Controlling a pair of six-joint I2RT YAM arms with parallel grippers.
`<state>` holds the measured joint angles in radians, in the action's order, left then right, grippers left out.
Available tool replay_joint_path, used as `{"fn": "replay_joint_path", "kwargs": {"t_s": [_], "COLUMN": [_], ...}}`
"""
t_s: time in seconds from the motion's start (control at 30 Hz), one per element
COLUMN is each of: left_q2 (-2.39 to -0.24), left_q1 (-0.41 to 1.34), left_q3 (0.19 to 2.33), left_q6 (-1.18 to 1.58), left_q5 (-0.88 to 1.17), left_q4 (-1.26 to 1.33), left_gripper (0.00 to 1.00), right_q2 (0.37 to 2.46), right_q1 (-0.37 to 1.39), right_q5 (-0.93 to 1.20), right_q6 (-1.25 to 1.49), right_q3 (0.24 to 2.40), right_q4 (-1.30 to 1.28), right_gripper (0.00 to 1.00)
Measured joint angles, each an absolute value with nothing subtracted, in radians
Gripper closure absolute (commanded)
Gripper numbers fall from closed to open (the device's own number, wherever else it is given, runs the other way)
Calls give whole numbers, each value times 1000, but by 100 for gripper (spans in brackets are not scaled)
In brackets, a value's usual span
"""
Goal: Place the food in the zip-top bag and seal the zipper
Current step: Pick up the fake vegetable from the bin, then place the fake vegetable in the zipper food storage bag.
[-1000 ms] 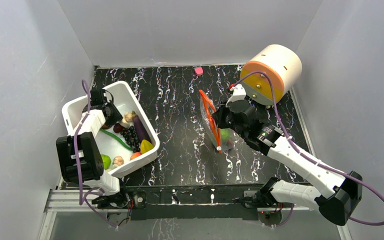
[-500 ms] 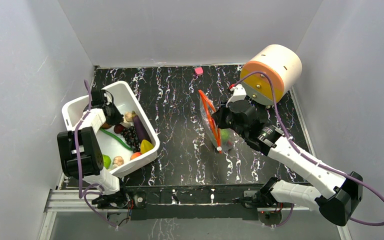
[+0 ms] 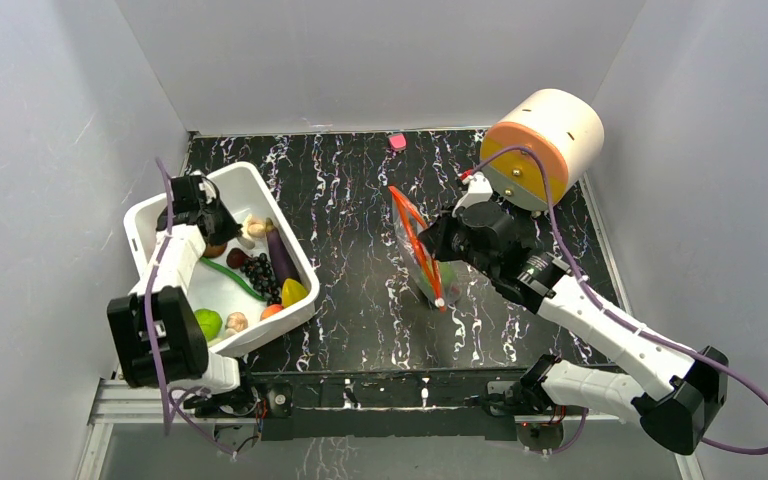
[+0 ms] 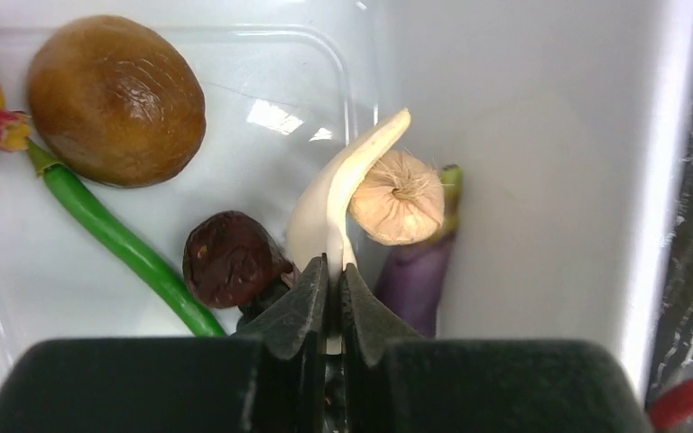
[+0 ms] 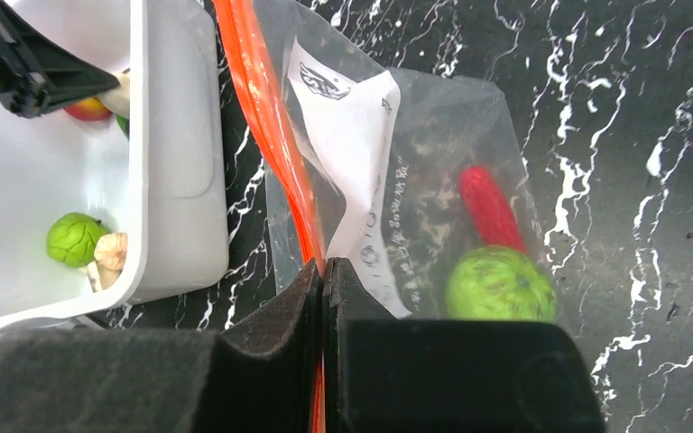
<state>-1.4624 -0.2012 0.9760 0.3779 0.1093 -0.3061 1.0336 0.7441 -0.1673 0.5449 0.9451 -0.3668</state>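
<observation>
the left gripper (image 4: 334,271) is pinched closed on the thin lower edge of a pale white curved piece (image 4: 329,203), a toy food being lifted off the floor of the white tub (image 4: 541,135). a beige bulb (image 4: 397,197) touches that piece at its upper end; whether the two are joined cannot be told. just beside the fingers sit a dark wrinkled fruit (image 4: 230,257) on one side and the purple eggplant (image 4: 415,280) on the other, with the tub wall close beyond the eggplant. the white piece looks light, hard and slick, so a bite on so thin an edge may let it swivel; a hold nearer its thicker middle would likely be surer. straight up is the free way out. the right gripper (image 5: 323,271) is clamped on the orange-red zipper (image 5: 262,99), holding up the zip-top bag (image 5: 433,117), which stands on the table (image 3: 350,200) well apart from the tub. the pouch is soft and floppy, its white label (image 5: 352,135) creased, and it already holds a green round fruit (image 5: 499,284) and a red chili (image 5: 487,207). bare table lies between tub and bag, but the mouth looks narrow, so the drop will probably need care.
</observation>
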Motion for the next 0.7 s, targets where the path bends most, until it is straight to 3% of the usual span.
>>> {"fn": "replay_joint_path", "kwargs": {"t_s": [0.4,0.7], "left_q2": [-1196,-1044], "left_q1": [-201,-143], "left_q3": [1010,1053], "left_q6": [387,419], "left_q5": [152,474], "left_q4": [-417,-478], "left_gripper": [100,100], "right_q2": [1034,1071], "right_q1": [744,744], "right_q5": [-86,-56], "right_q6": [624,692], "right_q3": [923,923], "right_q4": [-366,-340], "right_gripper": [100,100]}}
